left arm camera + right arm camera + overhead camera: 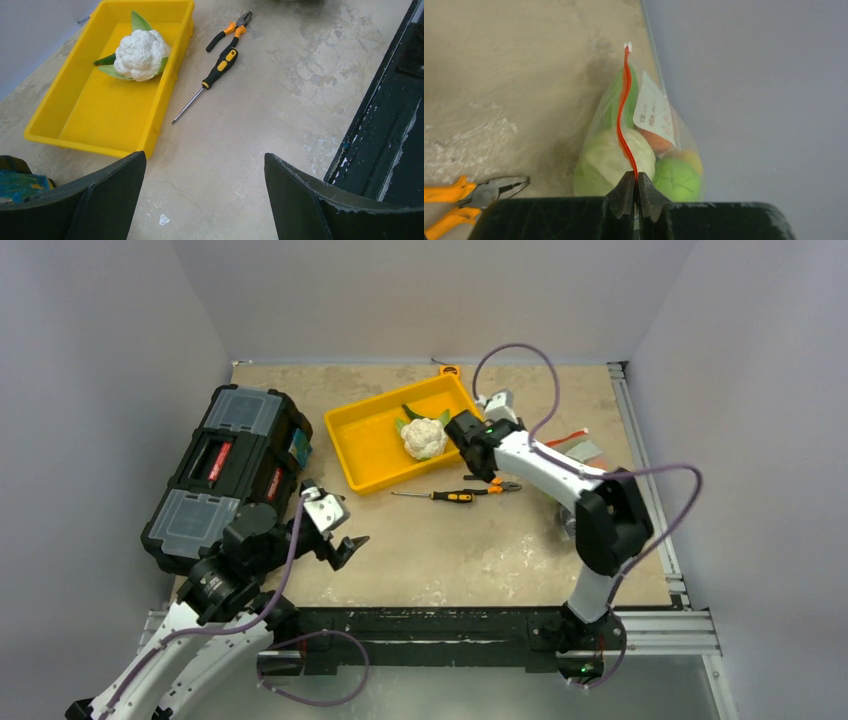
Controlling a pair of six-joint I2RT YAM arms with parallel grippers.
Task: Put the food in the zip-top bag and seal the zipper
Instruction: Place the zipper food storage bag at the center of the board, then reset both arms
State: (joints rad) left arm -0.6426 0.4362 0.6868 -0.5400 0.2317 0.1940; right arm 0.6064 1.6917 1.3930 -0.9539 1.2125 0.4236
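the right gripper [635, 186] is pinched tight on the near end of the thin red-orange zipper strip [621, 112] of the clear floppy zip-top bag [606, 120]. the bag lies at the right edge of the table [470, 550], close under the grey wall [749, 100]. through the plastic show a pale green cabbage [606, 162], a green lime [676, 180] and an orange-red fruit [658, 142].

to seal well, i judge the pinch should be kept square on the strip and run slowly along its wavy line to the white far end. the bag is loose and unanchored, so a hard pull would likely drag it rather than press the track shut. a white toy cauliflower with green leaves [424, 437] sits in the yellow plastic tray [365, 460], outside the bag, so a full seal now may be premature.

the right arm [545, 458] rises from its base to a bulky dark joint, then reaches left and away toward the tray. from overhead its links seem to hide the pinch, so i cannot place the fingertips there. the left gripper [205, 200] hangs spread wide and empty over the table, near the black plastic toolbox [225, 475]. the orange-handled pliers [469, 195] and the black-and-yellow screwdriver [220, 67] lie just beside the tray.
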